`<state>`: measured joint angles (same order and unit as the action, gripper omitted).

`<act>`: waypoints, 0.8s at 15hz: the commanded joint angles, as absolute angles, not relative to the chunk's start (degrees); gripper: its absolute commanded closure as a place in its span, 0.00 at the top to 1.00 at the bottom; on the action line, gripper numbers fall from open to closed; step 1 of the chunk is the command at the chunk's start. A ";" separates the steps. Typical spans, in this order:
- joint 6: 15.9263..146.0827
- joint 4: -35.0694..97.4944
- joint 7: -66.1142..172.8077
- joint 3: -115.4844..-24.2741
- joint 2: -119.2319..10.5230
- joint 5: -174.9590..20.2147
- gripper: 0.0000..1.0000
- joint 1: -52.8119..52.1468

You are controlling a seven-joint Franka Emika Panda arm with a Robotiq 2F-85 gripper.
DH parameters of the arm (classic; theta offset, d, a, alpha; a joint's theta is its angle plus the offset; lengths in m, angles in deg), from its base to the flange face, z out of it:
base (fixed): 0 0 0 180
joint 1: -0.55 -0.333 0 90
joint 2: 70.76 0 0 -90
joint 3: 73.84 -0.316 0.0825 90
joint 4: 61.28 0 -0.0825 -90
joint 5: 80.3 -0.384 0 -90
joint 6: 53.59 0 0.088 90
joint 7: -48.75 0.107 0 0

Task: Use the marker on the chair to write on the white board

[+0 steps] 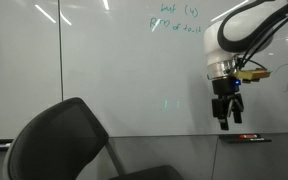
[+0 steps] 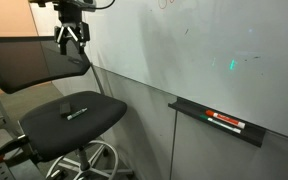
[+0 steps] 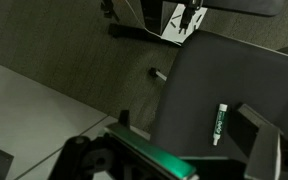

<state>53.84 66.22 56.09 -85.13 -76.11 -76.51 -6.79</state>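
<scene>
A green and white marker (image 2: 76,112) lies on the black seat of the office chair (image 2: 54,135). It also shows in the wrist view (image 3: 220,123), flat on the seat. My gripper (image 2: 72,40) hangs high above the chair, in front of the whiteboard (image 2: 204,50). Its fingers are spread and hold nothing. In an exterior view the gripper (image 1: 226,116) points down beside the whiteboard (image 1: 114,60), with the chair back (image 1: 64,140) at lower left. In the wrist view the gripper's fingers (image 3: 204,150) frame the bottom edge, and the marker lies between them, far below.
A tray (image 2: 189,112) under the whiteboard holds other markers (image 2: 225,122); it also shows in an exterior view (image 1: 246,139). Green writing (image 1: 179,20) is on the board. The chair's backrest (image 2: 34,62) stands near the gripper. The chair's base and wheels (image 2: 89,160) stand on the floor.
</scene>
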 commanded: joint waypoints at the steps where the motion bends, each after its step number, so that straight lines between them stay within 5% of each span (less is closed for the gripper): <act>1: 55.29 61.30 59.37 -86.64 -68.09 -74.75 1.00 -9.34; 12: 64.90 57.03 69.65 -85.37 -52.12 -66.83 1.00 -15.62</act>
<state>62.08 58.86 67.15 -86.51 -55.24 -68.67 -13.58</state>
